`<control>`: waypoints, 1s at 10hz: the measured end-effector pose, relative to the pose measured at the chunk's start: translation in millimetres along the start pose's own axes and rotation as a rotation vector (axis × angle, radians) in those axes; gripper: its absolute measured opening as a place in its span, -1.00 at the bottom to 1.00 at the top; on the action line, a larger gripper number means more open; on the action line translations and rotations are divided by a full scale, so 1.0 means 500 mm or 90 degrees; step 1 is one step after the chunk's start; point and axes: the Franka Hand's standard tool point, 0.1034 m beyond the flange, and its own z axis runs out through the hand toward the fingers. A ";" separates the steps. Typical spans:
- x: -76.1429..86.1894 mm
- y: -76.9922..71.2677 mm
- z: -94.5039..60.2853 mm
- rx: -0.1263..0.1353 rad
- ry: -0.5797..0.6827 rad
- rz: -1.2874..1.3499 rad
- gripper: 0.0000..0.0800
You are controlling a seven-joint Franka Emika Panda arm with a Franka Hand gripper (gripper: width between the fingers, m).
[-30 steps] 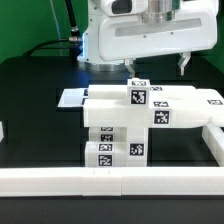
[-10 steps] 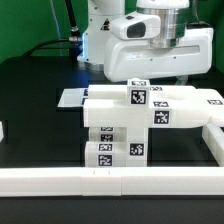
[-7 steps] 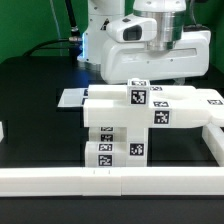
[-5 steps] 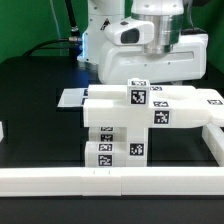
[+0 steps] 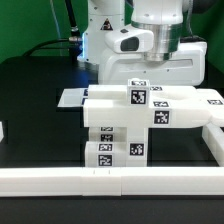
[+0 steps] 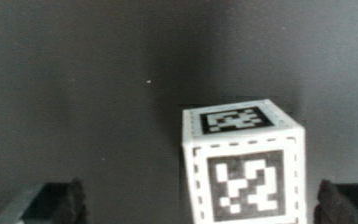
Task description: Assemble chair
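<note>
We find the chair parts (image 5: 125,120) stacked at the centre of the exterior view: a tall tagged block in front, with flat white slabs reaching out toward the exterior view's right and left behind it. A long white border rail (image 5: 110,181) runs across the lower edge of that frame, and another rail (image 5: 212,140) sits at lower right.

The wrist view shows one white leg bar (image 6: 247,165) in the lower right of the frame, tags on its top face and its front face, lying flat on the black table (image 6: 105,90).

The gripper (image 6: 202,200) hangs empty above the table with its fingers (image 6: 55,200) spread wide; we see both tips at the bottom corners of the wrist frame, the bar lying between them but off toward one side, touching neither.

Handling, as we judge it:
- Rigid moulded plastic, probably light; no give under the pads.
- Glossy faces, so likely slippery; a firm, square pinch is wanted.
- The bar lies low and flat, so a nudge could slide it.
- Best hold: across two opposite flat side faces.
- We would centre the bar between the tips first.
</note>
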 end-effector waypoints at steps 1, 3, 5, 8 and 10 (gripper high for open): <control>-0.001 0.001 0.002 0.000 -0.001 0.000 0.62; -0.006 0.002 0.008 -0.001 -0.006 0.001 0.62; -0.010 0.001 0.016 -0.002 -0.010 0.001 0.62; -0.012 0.002 0.018 -0.002 -0.012 0.002 0.32; -0.012 0.003 0.018 -0.002 -0.012 0.002 -0.05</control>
